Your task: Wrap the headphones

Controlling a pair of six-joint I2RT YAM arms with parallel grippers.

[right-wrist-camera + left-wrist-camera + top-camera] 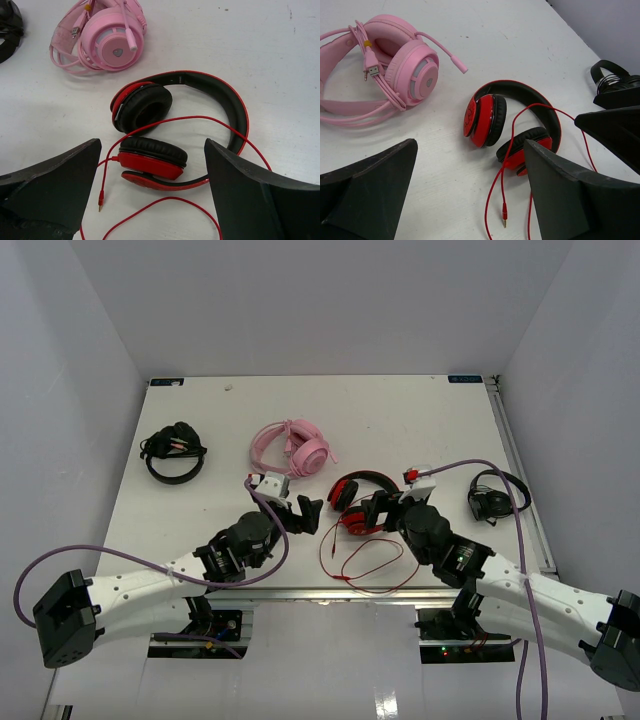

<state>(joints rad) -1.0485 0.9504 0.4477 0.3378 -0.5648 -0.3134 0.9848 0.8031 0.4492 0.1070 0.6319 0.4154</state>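
At near middle of table [400,410], red headphones [362,498] lie loose, nothing wrapped yet. Cable [368,562] sprawls in slack loops toward near edge, one strand draped across band, plug [100,204] lying free on tabletop. Left claw [310,516] wide open, empty, just left of headphones. Right claw [370,512] wide open too, empty, poised right over them — no contact visible. Pink headphones [295,448] sit behind, apart. Looks like very start of job — gathering cable and winding it round headphones all left to do
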